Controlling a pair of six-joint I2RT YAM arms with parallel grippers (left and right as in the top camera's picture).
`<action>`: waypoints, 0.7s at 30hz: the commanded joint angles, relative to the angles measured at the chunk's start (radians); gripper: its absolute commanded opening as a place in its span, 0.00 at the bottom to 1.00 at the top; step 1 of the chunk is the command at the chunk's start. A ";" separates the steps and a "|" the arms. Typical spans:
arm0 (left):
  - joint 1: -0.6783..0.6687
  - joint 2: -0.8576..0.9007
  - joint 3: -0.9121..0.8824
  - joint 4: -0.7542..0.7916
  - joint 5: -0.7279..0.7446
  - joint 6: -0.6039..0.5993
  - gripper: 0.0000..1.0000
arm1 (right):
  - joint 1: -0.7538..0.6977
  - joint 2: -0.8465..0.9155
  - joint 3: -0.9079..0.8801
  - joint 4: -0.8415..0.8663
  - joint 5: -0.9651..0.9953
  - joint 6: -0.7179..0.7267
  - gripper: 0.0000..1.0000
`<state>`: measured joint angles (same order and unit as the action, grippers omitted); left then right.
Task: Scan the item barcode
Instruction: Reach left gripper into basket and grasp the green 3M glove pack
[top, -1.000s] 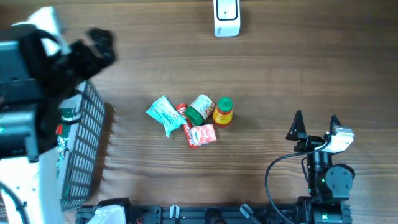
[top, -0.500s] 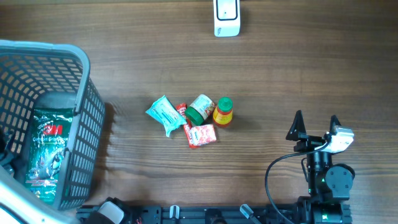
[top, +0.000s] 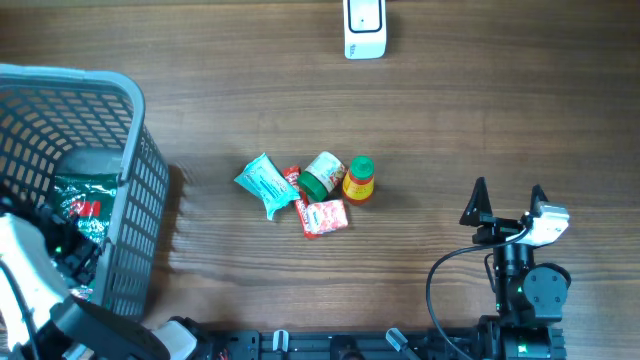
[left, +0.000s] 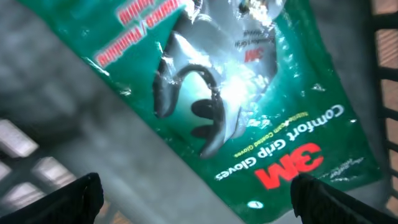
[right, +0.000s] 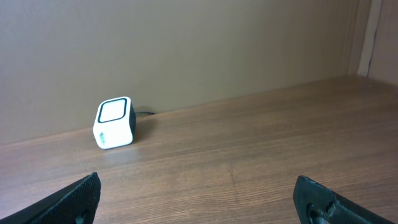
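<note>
A green 3M glove packet lies flat in the grey basket at the table's left; in the overhead view the packet shows through the basket's open top. My left gripper hovers open just above the packet's lower edge, nothing between its fingertips. The white barcode scanner stands at the far edge, and in the right wrist view the scanner sits ahead by the wall. My right gripper rests open near the front right, well above bare wood.
A small heap lies mid-table: a teal packet, a red packet, a green-lidded jar and a yellow bottle with a green cap. My left arm reaches over the basket's front corner.
My left arm swung from over the basket's far side, down past the front-left corner, and now reaches into the basket above the glove packet. The right arm has not moved.
</note>
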<state>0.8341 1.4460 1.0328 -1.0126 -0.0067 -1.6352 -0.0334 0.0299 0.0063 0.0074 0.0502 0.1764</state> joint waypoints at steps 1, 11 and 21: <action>-0.026 0.003 -0.075 0.108 -0.029 -0.109 1.00 | 0.006 0.000 0.000 0.003 0.015 -0.019 1.00; -0.026 0.192 -0.099 0.239 -0.035 -0.109 1.00 | 0.006 0.000 0.000 0.003 0.015 -0.019 1.00; -0.024 0.391 -0.099 0.220 -0.021 -0.030 0.04 | 0.006 0.000 0.000 0.003 0.015 -0.019 1.00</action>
<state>0.8108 1.7123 1.0115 -0.7818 -0.0235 -1.7321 -0.0334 0.0299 0.0063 0.0074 0.0502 0.1764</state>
